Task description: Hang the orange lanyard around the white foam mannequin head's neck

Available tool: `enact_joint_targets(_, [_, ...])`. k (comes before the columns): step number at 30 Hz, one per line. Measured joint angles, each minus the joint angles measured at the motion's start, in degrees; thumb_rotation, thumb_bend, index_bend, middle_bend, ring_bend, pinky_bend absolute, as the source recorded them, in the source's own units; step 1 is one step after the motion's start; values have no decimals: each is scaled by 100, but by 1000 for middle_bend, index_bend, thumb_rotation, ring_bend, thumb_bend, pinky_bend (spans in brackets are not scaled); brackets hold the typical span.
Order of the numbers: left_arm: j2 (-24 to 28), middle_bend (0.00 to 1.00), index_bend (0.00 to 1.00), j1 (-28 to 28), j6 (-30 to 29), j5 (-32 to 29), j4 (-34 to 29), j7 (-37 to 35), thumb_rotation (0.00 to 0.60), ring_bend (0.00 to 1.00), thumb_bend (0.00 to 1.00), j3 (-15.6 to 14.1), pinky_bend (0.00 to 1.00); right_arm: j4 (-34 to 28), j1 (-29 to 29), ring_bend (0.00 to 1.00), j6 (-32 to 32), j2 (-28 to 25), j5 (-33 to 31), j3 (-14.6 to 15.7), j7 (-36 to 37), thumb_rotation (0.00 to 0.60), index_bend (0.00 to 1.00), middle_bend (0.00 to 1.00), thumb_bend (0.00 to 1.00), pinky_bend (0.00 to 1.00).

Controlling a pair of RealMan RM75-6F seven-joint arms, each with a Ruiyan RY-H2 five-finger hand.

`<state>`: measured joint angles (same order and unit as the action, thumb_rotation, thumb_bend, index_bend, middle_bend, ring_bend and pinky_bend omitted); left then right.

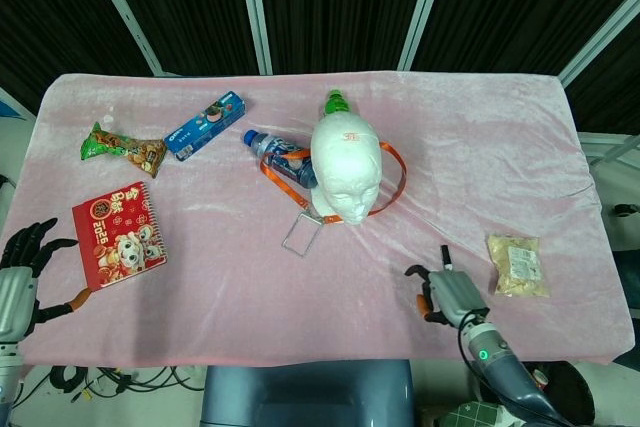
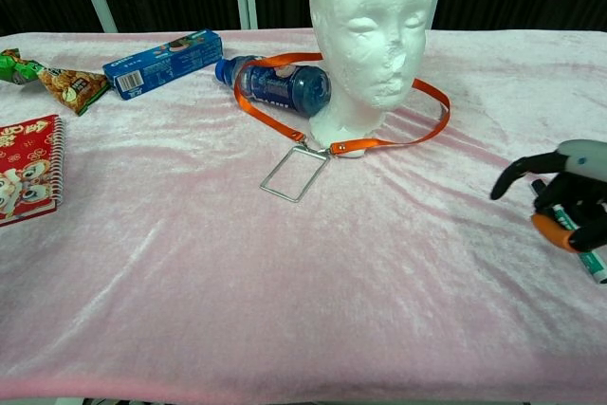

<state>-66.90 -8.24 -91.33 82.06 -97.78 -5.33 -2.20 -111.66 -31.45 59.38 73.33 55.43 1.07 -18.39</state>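
Around the white foam mannequin head (image 1: 345, 162) the orange lanyard (image 2: 432, 97) already loops the neck base, flat ribbon draped over a glossy blue bottle (image 2: 275, 84), its wire-framed badge holder (image 2: 294, 174) on the pink velvety tabletop (image 2: 285, 291); nudge that light foam and it could tip. Your right hand (image 2: 569, 198), released, hovers over the marker (image 2: 593, 258) right of the head and may knock it; your left hand (image 1: 18, 277), far left, holds nothing.
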Motion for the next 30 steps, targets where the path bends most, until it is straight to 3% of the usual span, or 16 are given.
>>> enact_joint_targets(6, [-4, 70, 275, 21, 110, 1, 14, -29, 600, 0, 166, 42, 0, 28, -229, 818, 129, 732, -84, -230, -545, 600, 234, 737, 570, 815])
enact_joint_targets(15, [-33, 70, 275, 73, 146, -39, 26, -8, 600, 0, 166, 163, 0, 272, -679, 841, 179, 1413, -806, -683, -1143, 600, 196, 766, 606, 824])
enact_joint_targets(25, [-74, 70, 274, 112, 226, -64, 39, 55, 600, 0, 166, 250, 0, 1117, -1316, 842, 3, 2211, -1720, -1132, -1621, 600, 193, 766, 625, 824])
enact_joint_targets(30, [-80, 70, 274, 143, 208, -72, 32, 61, 600, 0, 166, 306, 0, 1476, -1567, 842, -124, 2525, -1943, -1212, -1776, 600, 193, 766, 628, 824])
